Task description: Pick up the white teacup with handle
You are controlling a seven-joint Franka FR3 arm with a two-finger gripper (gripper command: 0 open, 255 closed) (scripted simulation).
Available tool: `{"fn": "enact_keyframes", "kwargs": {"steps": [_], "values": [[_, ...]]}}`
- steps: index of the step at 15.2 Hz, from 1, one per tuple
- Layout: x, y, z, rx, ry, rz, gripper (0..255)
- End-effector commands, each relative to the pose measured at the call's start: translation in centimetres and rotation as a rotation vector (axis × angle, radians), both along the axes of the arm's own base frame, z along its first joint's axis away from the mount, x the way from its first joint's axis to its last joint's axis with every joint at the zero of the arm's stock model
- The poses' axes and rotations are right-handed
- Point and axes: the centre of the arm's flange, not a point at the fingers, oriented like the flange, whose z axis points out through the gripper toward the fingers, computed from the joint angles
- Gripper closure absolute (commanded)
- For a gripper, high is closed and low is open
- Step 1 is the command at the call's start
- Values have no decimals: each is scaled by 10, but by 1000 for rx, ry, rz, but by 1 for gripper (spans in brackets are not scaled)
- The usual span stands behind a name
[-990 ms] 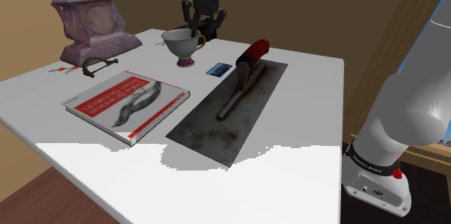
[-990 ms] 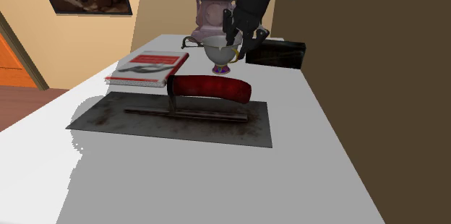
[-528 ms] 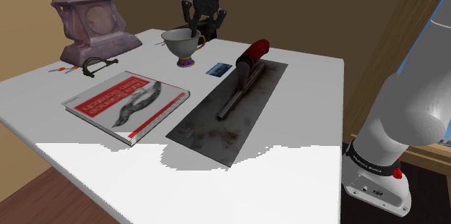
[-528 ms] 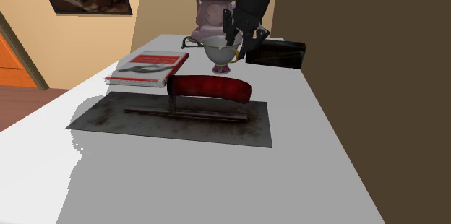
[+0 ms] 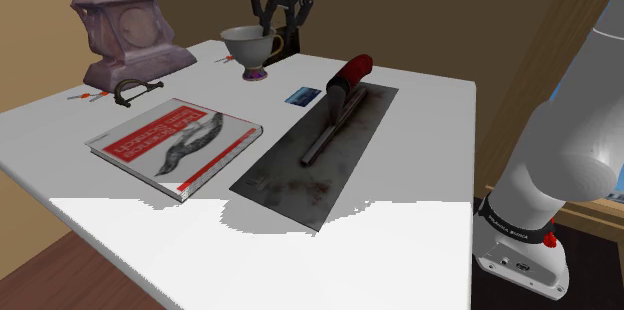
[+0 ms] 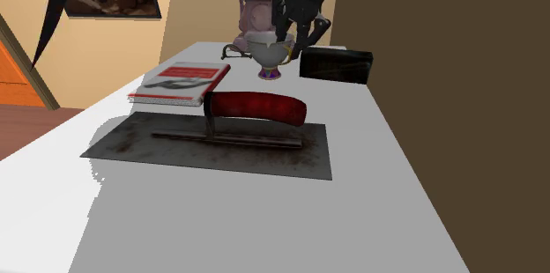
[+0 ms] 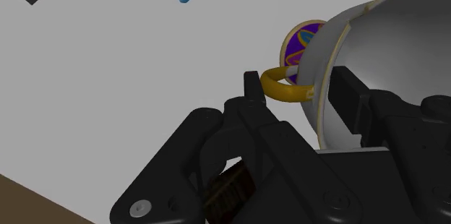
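The white teacup (image 5: 249,44) has a yellow handle (image 7: 280,89) and a purple foot (image 7: 303,41). It hangs slightly above the white table (image 5: 420,178) at the far end, nearly upright. My black gripper (image 5: 274,26) comes down from above and is shut across the cup's handle and wall. In the wrist view one finger sits outside the wall and the other inside the bowl (image 7: 408,49), with the gripper (image 7: 312,94) clasping the handle and wall between them. In the second exterior view the teacup (image 6: 269,49) hangs under the gripper (image 6: 292,35).
A trowel with a red handle (image 5: 347,75) lies on a dark plate (image 5: 315,153) mid-table. A red and white book (image 5: 175,141) lies at the shoulder view's left, a small blue card (image 5: 301,96) near the cup. A pink stone clock (image 5: 125,20) and a black box (image 6: 336,64) stand at the far end.
The gripper has risen with the teacup in it; the cup's foot has come off the table and sits higher in both outside views.
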Motion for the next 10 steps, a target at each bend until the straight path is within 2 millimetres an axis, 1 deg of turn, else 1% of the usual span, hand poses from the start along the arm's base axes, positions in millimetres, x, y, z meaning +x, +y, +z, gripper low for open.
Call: {"fn": "enact_keyframes", "kwargs": {"steps": [1,8,10], "values": [[0,0,11,0,0,0,255],[0,0,48,0,0,0,255],[0,0,49,0,0,0,255]]}}
